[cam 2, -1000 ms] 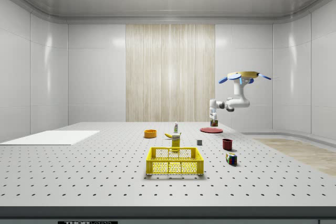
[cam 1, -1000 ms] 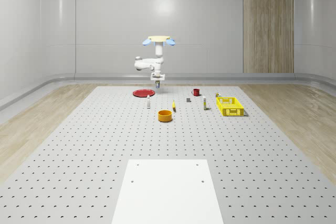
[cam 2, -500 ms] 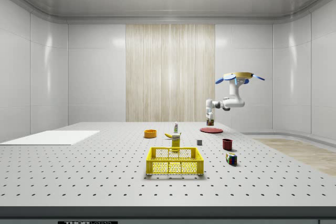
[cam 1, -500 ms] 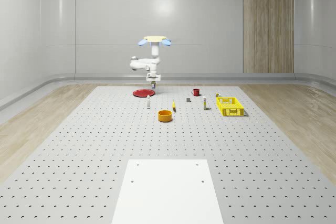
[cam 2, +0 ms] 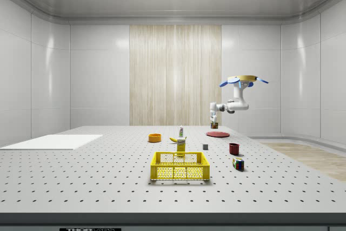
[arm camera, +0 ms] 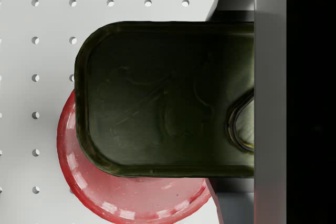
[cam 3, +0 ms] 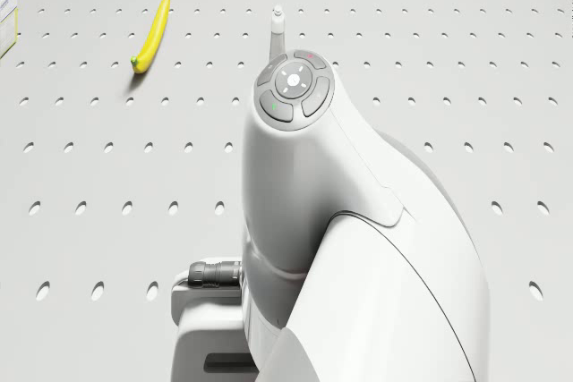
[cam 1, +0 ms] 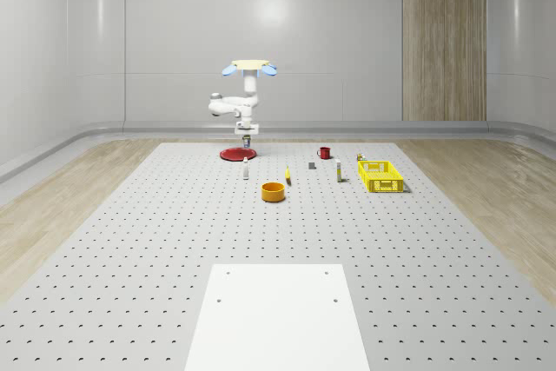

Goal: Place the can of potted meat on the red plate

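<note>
I hover above the plate [cam 1: 237,154], my pincer [cam 1: 247,135] clamped on the can [arm camera: 163,98]; the bowl [cam 1: 274,191] sits at five o'clock.

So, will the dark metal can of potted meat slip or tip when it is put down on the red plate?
The dark metal can of potted meat looks rigid, with a smooth lid, so possibly slippery. Its broad, flat, round-cornered shape should sit stably rather than roll. The glossy red plate may let it slide.

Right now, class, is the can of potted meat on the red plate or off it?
Off it. The can of potted meat is held in the claw above the red plate; the drone hovers nearby.
</note>
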### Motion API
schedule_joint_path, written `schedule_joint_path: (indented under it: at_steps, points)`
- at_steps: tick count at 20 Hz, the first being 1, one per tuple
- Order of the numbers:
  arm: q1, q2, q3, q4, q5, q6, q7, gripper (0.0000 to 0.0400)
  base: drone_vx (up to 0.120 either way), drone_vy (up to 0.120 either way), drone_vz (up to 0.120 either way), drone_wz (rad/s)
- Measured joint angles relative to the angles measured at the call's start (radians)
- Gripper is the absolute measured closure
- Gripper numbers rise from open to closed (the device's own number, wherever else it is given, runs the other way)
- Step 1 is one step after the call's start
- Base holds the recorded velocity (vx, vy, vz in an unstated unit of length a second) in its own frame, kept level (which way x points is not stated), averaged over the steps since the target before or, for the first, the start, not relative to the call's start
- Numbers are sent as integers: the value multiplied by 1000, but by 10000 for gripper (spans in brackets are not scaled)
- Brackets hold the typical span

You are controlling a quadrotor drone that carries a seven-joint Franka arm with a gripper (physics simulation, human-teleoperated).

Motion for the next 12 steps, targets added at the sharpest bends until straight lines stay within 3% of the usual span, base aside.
schedule_joint_path:
  at_steps: [8,12]
  points:
    - [-1,-15,1,0,6,13,1,112,0,-120,-65,0]
    - [-2,-21,1,0,8,19,1,112,0,-120,0,0]
